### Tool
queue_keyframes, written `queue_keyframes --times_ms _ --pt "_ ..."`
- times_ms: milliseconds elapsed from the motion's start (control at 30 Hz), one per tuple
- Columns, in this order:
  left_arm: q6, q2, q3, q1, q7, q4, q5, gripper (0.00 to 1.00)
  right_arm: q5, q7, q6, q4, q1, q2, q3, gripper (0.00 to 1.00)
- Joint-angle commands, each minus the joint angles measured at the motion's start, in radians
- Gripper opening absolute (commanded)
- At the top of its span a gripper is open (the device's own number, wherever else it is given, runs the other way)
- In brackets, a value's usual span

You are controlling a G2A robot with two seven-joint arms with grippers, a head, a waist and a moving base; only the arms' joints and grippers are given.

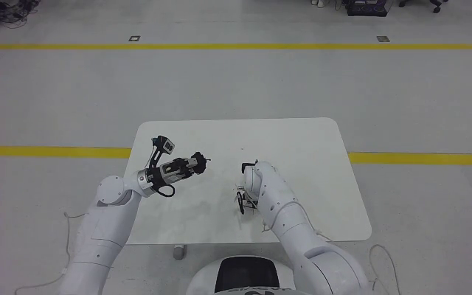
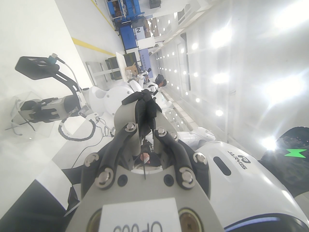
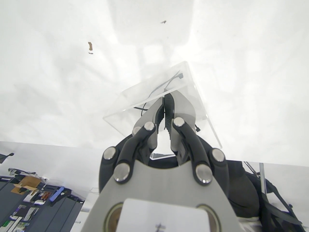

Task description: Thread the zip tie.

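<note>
The black zip ties (image 3: pixel 172 79) lie loose in a clear plastic box (image 3: pixel 205 112) on the counter's near part, close to the robot. The right tool (image 3: pixel 164 97) has its tip at that box's rim, just beside the ties, and its two fingers are pressed together. Whether they pinch a tie I cannot tell. The left tool (image 2: pixel 144 102) is off the surface and well apart from the box. Its black pads are closed on a thin black strip (image 2: pixel 144 170) that runs back between the fingers toward the palm.

The left wrist view shows the right tool side-on over the box, with ties hanging at the box's edge. The top view sets both arms on the white counter with rounded corners (image 1: pixel 310 147), the left tool pointing toward the right one.

Around the counter is a pale grey floor (image 1: pixel 236 81) crossed by yellow lines (image 1: pixel 236 46). Blue storage racks (image 2: pixel 126 1) stand far behind.
</note>
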Motion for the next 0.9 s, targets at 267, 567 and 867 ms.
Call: queue_keyframes --times_ms 267,567,867 --pt "0.0 0.0 0.0 0.0 0.0 0.0 0.0 0.0 0.0 0.053 0.0 -0.226 -0.113 0.031 -0.072 0.0" --pt "0.0 0.0 0.0 0.0 0.0 0.0 0.0 0.0 0.0 0.077 0.0 -0.572 -0.299 0.09 -0.121 0.0" --pt "0.0 0.0 0.0 0.0 0.0 0.0 0.0 0.0 0.082 -0.089 0.0 -0.986 -0.578 0.175 -0.175 0.0"
